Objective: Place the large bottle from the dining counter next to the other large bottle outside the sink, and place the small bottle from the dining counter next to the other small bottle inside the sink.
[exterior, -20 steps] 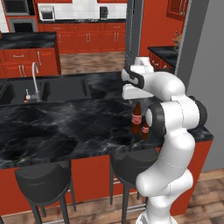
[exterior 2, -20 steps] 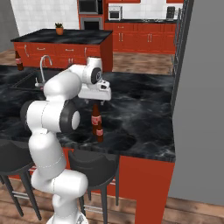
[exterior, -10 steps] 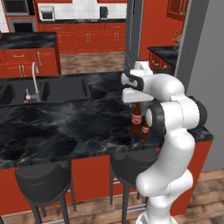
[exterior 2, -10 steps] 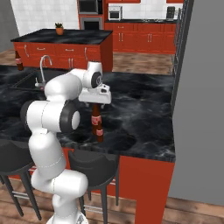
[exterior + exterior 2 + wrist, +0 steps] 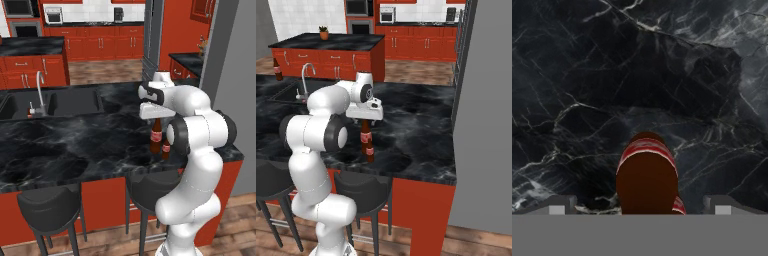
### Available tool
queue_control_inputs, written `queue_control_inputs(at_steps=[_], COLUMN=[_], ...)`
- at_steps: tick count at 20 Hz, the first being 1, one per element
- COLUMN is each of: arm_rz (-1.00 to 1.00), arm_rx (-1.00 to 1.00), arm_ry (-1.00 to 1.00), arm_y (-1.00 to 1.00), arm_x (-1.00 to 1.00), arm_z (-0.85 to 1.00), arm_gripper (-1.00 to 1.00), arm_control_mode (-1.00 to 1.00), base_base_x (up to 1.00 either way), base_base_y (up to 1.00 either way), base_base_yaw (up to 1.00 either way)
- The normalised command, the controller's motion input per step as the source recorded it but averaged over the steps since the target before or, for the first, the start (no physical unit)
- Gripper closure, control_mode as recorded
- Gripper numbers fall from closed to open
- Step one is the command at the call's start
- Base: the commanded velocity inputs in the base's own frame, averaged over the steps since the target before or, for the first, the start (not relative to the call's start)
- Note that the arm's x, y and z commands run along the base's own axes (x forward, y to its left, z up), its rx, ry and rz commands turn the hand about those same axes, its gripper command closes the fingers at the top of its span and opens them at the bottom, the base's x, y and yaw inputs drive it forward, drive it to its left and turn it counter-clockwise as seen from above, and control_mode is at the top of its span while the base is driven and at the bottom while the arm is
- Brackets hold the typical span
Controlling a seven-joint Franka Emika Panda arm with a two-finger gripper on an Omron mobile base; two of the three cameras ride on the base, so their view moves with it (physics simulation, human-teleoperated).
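Fingers (image 5: 560, 204) spread wide apart, nothing gripped yet; gripper (image 5: 641, 207) hangs straight over the big bottle (image 5: 647, 175), whose brown top sits centred between the two tips in the hand view. Can't tell from the pics if the tips have dropped as far as the neck.

Big bottle (image 5: 156, 136) stands upright on the dining counter (image 5: 75, 145), near the front edge, just below the hand in both base views. Small bottle (image 5: 166, 149) stands right beside it, touching or nearly so, on the side nearer the arm in the left base view. In the right base view the pair (image 5: 365, 141) overlap and are hard to split.

Sink (image 5: 55, 102) w/ its curved tap (image 5: 40, 90) lies across the counter, well apart from the bottles. A dark bottle (image 5: 277, 70) stands far off at the left edge of the right base view, prob. the other big one outside the sink; too small to be sure.

Progress, my read: early. Neither bottle moved yet. Step in hand is the grab on the big bottle. Left: lift, carry to its partner by the sink, then repeat w/ the small one into the basin.
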Motion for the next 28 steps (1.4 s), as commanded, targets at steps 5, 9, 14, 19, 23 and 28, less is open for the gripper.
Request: queue_control_inputs(at_steps=[5,9,14,19,23,28], arm_rz=[0.00,0.00,0.00,0.00,0.00,0.00], arm_rx=[0.00,0.00,0.00,0.00,0.00,0.00], arm_ry=[0.00,0.00,0.00,0.03,0.03,0.00], arm_y=[0.00,0.00,0.00,0.00,0.00,0.02], arm_x=[0.00,0.00,0.00,0.06,0.13,0.00], arm_z=[0.00,0.00,0.00,0.02,0.24,0.56], arm_gripper=[-1.00,1.00,1.00,1.00,1.00,1.00], arm_control_mode=[-1.00,-1.00,-1.00,-1.00,-1.00,-1.00], base_base_x=[0.00,0.00,0.00,0.00,0.00,0.00], base_base_y=[0.00,0.00,0.00,0.00,0.00,0.00], base_base_yaw=[0.00,0.00,0.00,0.00,0.00,0.00])
